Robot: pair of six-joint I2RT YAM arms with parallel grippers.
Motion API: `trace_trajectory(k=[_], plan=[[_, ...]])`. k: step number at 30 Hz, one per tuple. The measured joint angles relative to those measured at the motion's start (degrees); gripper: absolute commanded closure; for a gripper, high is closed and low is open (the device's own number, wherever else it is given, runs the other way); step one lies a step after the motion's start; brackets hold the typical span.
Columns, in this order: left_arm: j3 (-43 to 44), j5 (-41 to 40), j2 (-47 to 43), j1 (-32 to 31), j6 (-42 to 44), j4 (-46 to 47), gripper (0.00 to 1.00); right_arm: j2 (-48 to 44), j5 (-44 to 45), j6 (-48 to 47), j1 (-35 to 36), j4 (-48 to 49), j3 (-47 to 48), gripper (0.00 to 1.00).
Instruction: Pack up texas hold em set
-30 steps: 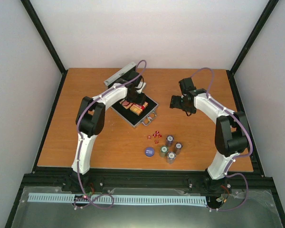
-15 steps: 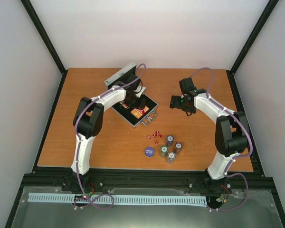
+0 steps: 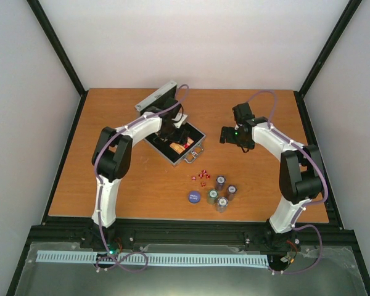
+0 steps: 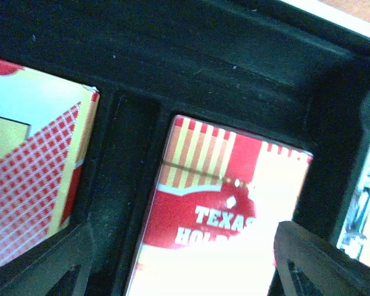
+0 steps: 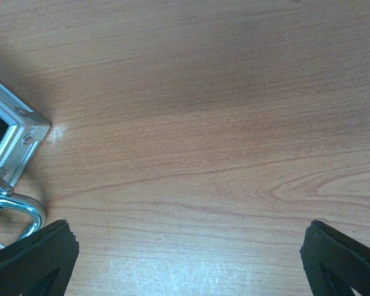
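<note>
Change: left pincer (image 4: 185, 265) is backing up off the case (image 3: 176, 143), fingers spread, pinching nothing; the Texas Hold'em deck (image 4: 222, 203) is now lying uncovered.
Meaning: both decks are sitting in black compartments, second deck (image 4: 31, 160) at left.
Case: silver, lid open, resting on the table (image 3: 123, 179), upper centre-left.
Outstanding: chip stacks (image 3: 221, 192), red dice (image 3: 201, 176) and blue disc (image 3: 194, 197) are waiting lower centre.
Right pincer (image 5: 185, 259): hovering spread, empty, beside the case handle (image 5: 12, 209).

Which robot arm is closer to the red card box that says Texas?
Left. The left gripper hangs right over the red-and-yellow card deck inside the silver metal case. The right gripper is off beside the case, over the wooden table.
</note>
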Motion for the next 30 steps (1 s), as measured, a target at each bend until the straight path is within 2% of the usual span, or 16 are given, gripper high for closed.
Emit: trace_trajectory(k=[2,3,11,20,22,30], plan=[[0.20,-0.11,-1.16,0.00,0.63,-0.72,0.01,-0.22,-0.11,-0.61,0.00,-0.09,0.00,0.00],[0.39,-0.13,-1.88,0.00,1.03,-1.16,0.00,-0.37,-0.13,-1.03,0.00,-0.33,0.00,0.00],[1.07,-0.02,-9.22,0.00,1.46,-2.12,0.00,-1.97,-0.79,-4.22,0.46,-3.76,-0.70,0.00],[-9.16,-3.19,-21.24,-2.38,1.09,-4.63,0.04,-3.39,0.26,-7.48,8.41,-8.15,-0.94,0.08],[-11.82,-3.48,-23.30,-3.37,0.74,-4.85,0.06,-3.39,0.39,-7.85,11.32,-8.70,-1.01,0.13],[-22.47,-4.07,-30.56,-4.46,-2.19,-6.16,0.15,-2.08,-0.85,-7.26,18.93,-8.63,-1.68,0.47]])
